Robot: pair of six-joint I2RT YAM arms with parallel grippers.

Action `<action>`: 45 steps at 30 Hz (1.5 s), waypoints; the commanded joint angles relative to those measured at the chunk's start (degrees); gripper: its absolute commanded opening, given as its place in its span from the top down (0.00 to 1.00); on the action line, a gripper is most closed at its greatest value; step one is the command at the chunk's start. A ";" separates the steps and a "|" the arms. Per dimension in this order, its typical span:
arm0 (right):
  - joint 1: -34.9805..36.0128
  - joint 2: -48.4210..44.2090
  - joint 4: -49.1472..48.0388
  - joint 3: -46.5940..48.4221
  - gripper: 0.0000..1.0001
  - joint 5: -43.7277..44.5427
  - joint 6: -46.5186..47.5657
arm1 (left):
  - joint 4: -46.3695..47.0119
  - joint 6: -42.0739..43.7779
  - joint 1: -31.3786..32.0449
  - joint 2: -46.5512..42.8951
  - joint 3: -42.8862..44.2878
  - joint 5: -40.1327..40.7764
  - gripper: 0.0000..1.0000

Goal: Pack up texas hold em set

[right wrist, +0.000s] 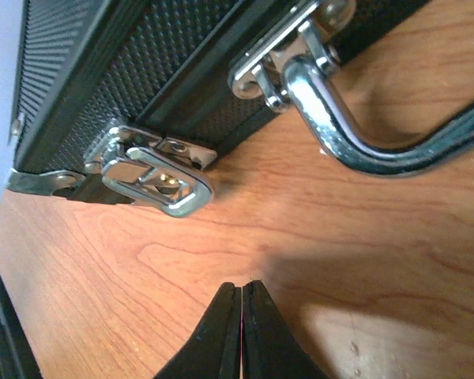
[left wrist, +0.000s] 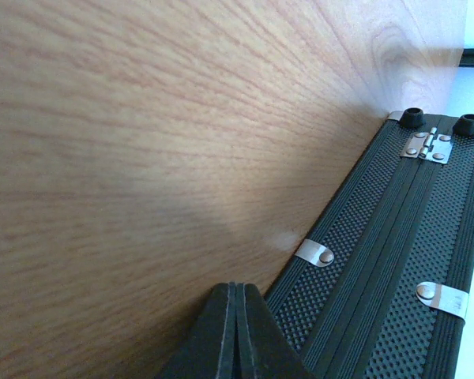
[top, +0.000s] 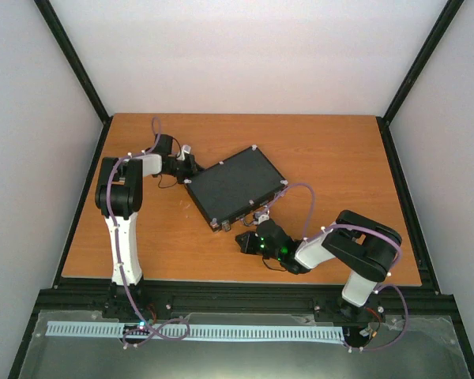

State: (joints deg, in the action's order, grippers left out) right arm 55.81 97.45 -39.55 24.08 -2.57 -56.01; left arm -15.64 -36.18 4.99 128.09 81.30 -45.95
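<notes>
The black briefcase [top: 235,188] lies closed and flat on the wooden table, turned at an angle. Its hinge side [left wrist: 395,260] with a silver hinge [left wrist: 428,147] fills the right of the left wrist view. My left gripper [top: 191,170] [left wrist: 237,296] is shut and empty, right beside the case's far-left edge. My right gripper [top: 243,239] [right wrist: 242,294] is shut and empty, on the table just in front of the case's silver latch [right wrist: 154,180], which hangs flipped open. The chrome handle [right wrist: 379,134] lies to its right. Chips, dice, discs and cards are out of view.
The wooden table [top: 340,158] ends at black frame rails on the left, right and front, with white walls beyond. A white slotted strip [top: 189,332] lies in front of the arm bases. Purple cables run along both arms.
</notes>
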 commanded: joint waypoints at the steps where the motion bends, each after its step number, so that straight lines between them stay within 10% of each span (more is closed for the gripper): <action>1: -1.76 2.18 -6.80 0.49 0.97 -1.26 2.82 | -10.73 0.90 1.64 6.21 -3.25 8.37 0.99; 45: -3.34 11.43 -12.77 8.20 0.97 -11.32 5.11 | -11.26 1.20 1.60 6.98 -1.80 8.20 0.99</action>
State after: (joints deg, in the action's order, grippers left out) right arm 52.16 106.39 -51.94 30.48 -14.15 -52.47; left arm -16.91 -35.94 4.99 128.81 82.63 -46.39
